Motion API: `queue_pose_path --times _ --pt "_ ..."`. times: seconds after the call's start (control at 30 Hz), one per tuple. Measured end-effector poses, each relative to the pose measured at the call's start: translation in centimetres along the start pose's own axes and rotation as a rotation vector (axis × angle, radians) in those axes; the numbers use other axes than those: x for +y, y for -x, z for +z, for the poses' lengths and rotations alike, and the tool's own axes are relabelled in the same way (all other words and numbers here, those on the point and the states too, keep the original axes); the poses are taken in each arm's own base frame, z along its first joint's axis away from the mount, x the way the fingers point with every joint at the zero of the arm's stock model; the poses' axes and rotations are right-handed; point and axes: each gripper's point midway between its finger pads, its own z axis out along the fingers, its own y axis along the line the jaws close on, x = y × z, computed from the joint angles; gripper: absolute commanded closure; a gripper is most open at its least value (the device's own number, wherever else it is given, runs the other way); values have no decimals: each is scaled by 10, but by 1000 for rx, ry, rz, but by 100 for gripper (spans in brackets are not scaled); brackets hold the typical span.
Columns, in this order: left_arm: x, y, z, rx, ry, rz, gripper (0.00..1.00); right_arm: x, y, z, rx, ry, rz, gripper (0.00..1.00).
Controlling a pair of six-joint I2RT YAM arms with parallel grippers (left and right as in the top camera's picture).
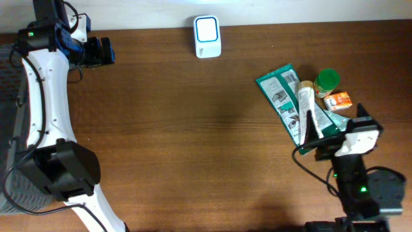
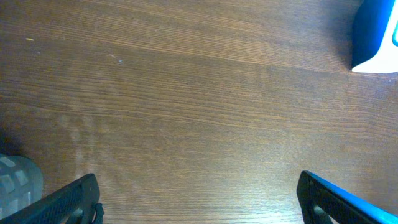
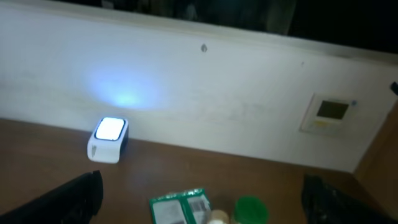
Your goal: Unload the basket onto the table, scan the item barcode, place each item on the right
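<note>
The white barcode scanner (image 1: 207, 35) with a lit blue face stands at the table's far edge; it also shows in the right wrist view (image 3: 109, 140) and at the top right of the left wrist view (image 2: 376, 37). The items lie in a heap at the right: a green packet (image 1: 286, 100) with its barcode up (image 3: 180, 208), a white tube (image 1: 307, 103), a green-lidded jar (image 1: 327, 80) and a small orange box (image 1: 338, 100). My right gripper (image 1: 337, 122) hangs open high above the near end of the heap, holding nothing. My left gripper (image 1: 108, 51) is open over bare wood at the far left.
A white wall (image 3: 205, 106) runs behind the table's far edge, with a small panel (image 3: 328, 113) on it. A grey rounded object (image 2: 15, 183) shows at the lower left of the left wrist view. Brown wood (image 1: 193, 142) stretches between the two arms.
</note>
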Motion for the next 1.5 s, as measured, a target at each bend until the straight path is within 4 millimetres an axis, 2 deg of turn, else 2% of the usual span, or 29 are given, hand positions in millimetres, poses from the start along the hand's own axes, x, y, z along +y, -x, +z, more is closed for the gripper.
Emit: queue_pose_path --times 0.07,0.1,0.33,0.67,0.9,1.5 --pt "0 0 0 0 0 0 1 2 -14 2 -37 -1 13 2" --pt "0 0 0 0 0 0 1 4 -29 2 -42 -1 23 2" --pt "0 0 0 0 0 0 1 11 -77 -5 -71 0 40 1" --pt "0 0 0 0 0 0 1 17 -115 -10 -67 0 41 1" --pt "0 0 0 0 0 0 1 22 -157 -13 78 15 55 2" --pt "0 0 0 0 0 0 1 22 -158 -13 82 15 55 2"
